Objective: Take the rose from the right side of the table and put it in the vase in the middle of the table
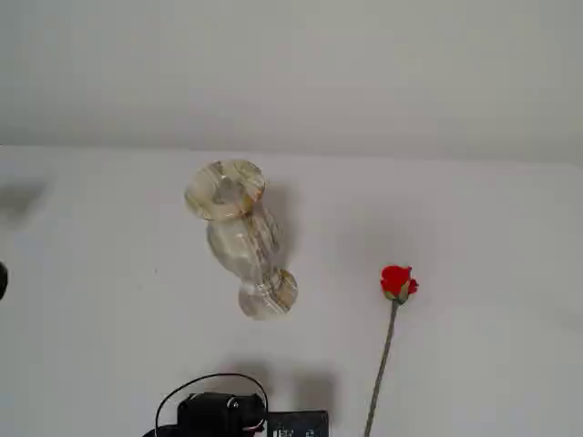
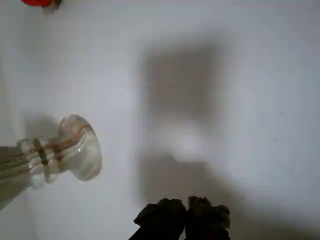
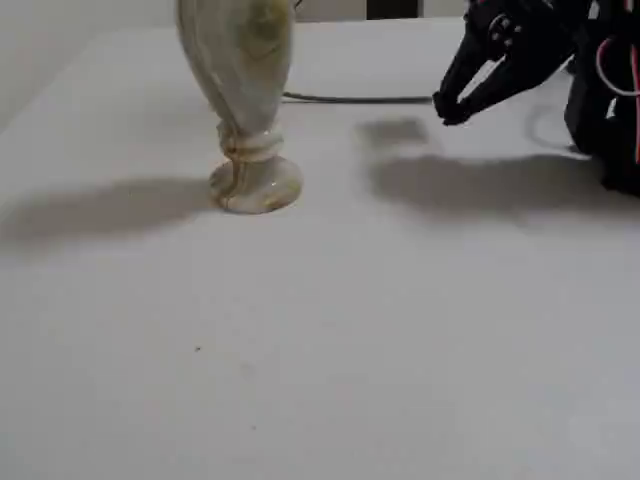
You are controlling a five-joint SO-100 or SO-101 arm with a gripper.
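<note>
The vase point(image 1: 239, 238), cream-white with brown veins, stands upright in the middle of the white table point(image 1: 474, 228). Its foot shows at the left of the wrist view point(image 2: 75, 150), and it stands at the upper left of a fixed view point(image 3: 245, 100). The rose point(image 1: 397, 281) lies flat on the table to the vase's right, bloom away from the arm, its stem running to the lower edge. Only a bit of red bloom point(image 2: 37, 2) shows at the top left of the wrist view. My gripper point(image 3: 447, 108) is shut and empty, held above the table, apart from the vase and rose. It also shows at the bottom of the wrist view point(image 2: 184, 216).
The arm's black body with a looped cable point(image 1: 219, 411) sits at the bottom edge of a fixed view. The rose's stem point(image 3: 350, 98) lies on the table behind the vase. The gripper's shadow point(image 3: 480, 185) falls on the bare table.
</note>
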